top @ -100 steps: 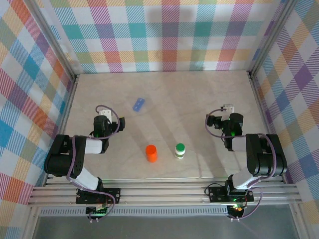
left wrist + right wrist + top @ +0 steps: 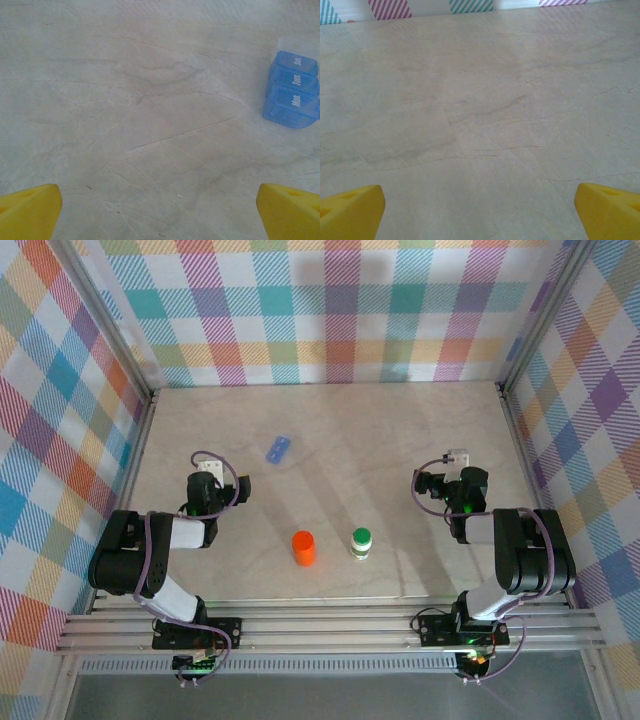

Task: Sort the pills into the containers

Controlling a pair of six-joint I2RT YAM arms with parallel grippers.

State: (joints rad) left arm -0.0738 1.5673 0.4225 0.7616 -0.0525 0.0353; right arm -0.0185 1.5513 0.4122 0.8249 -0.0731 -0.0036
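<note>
From above, the pale marbled counter (image 2: 340, 420) sits inside plaid walls (image 2: 330, 310). A small blue pill organizer (image 2: 279, 448) lies flat on it, left of centre and towards the far side. Nearer the arms, an orange container (image 2: 304, 547) stands upright. Just beside it, on its right, stands a small bottle with a green cap (image 2: 361, 541); the two are apart, not touching.

The left tool (image 2: 213, 472) hangs low over the counter on the left, with the organizer ahead of it and to its right. The right tool (image 2: 455, 462) is on the right side, well apart from all three items. Neither touches anything.

In the left wrist view, the left tool (image 2: 160, 212) is released. Its yellow fingers (image 2: 29, 210) sit wide apart at the bottom corners, with bare counter (image 2: 150, 125) between them. The pill organizer (image 2: 292, 90) lies at the right edge, ahead of the right finger and clear of it. Its translucent blue lids are closed, and the day labels "Mon." and "Tues." are legible.

In the right wrist view, the right tool (image 2: 480, 212) is also released, its yellow fingers (image 2: 350, 210) spread to the bottom corners and grasping nothing. Veined counter (image 2: 480, 110) runs ahead to the foot of the far wall (image 2: 390, 7), where striped colour patches show.
</note>
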